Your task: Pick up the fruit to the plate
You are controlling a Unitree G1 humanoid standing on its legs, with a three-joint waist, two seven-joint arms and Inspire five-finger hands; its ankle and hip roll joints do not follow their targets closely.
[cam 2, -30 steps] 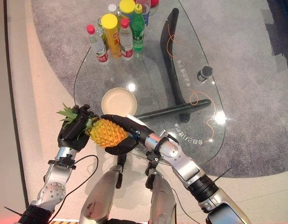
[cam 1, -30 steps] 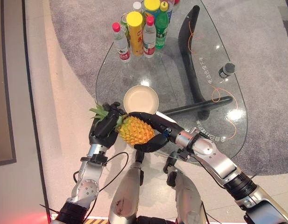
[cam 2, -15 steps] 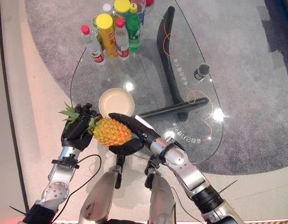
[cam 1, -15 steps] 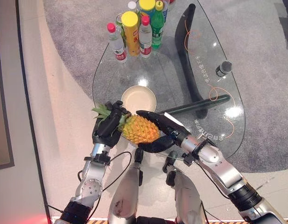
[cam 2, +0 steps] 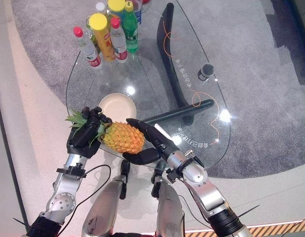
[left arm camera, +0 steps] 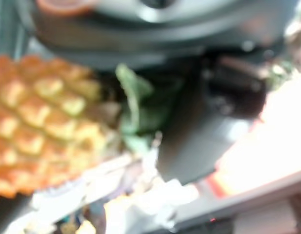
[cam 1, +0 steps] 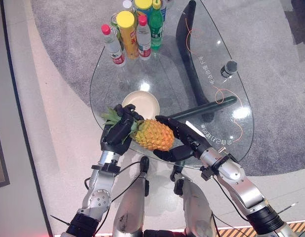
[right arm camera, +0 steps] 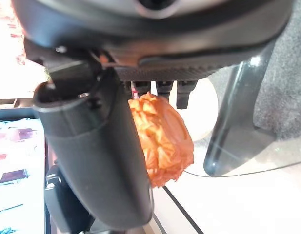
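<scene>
1. Left eye view: pineapple [cam 1: 153, 134] held lying on its side between both hands, above the near rim of the glass surface [cam 1: 226, 123], just on the near side of the plate [cam 1: 141, 104]. Left hand [cam 1: 117, 133] is clenched round the leafy crown end; right hand [cam 1: 179, 140] grasps the fruit body, fingers over the top and thumb under it. Against 1.0 s ago the whole picture has shifted, so the camera moved; relative to the plate the pineapple now sits a little to the right and its top edge overlaps the plate's near rim. Left grip unchanged; right hand has moved back toward the fruit's right end.
2. Right eye view: same arrangement. Bottles [cam 2: 107, 34] stand grouped at the far end of the surface; a small dark round thing [cam 2: 205, 70] lies toward the far right edge.
3. Left wrist view: blurred; orange rind and green leaves close against the dark hand.
4. Right wrist view: thumb [right arm camera: 91, 161] alongside the pineapple, fingertips [right arm camera: 165, 87] over it, plate behind.
</scene>
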